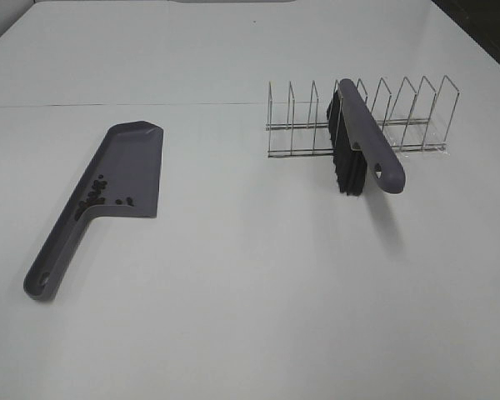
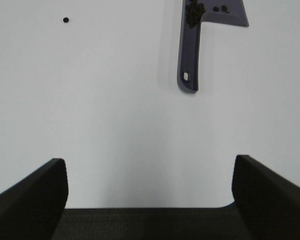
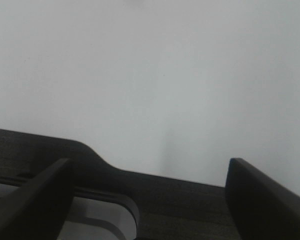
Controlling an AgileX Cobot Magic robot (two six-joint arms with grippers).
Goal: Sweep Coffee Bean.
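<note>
Both grippers, left (image 2: pixel 150 187) and right (image 3: pixel 147 192), hang spread wide, empty. Coffee beans (image 1: pixel 94 198) crowd dustpan (image 1: pixel 121 179) at handle junction, 7 o'clock; clumsy lifting risks spilling.

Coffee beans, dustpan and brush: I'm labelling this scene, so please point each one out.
coffee beans (image 1: pixel 92 200), exterior high view, middle of the bean cluster in the pan.
dustpan (image 1: pixel 137 158), exterior high view, bare pan floor.
brush (image 1: pixel 368 142), exterior high view, middle of the grey handle.
</note>
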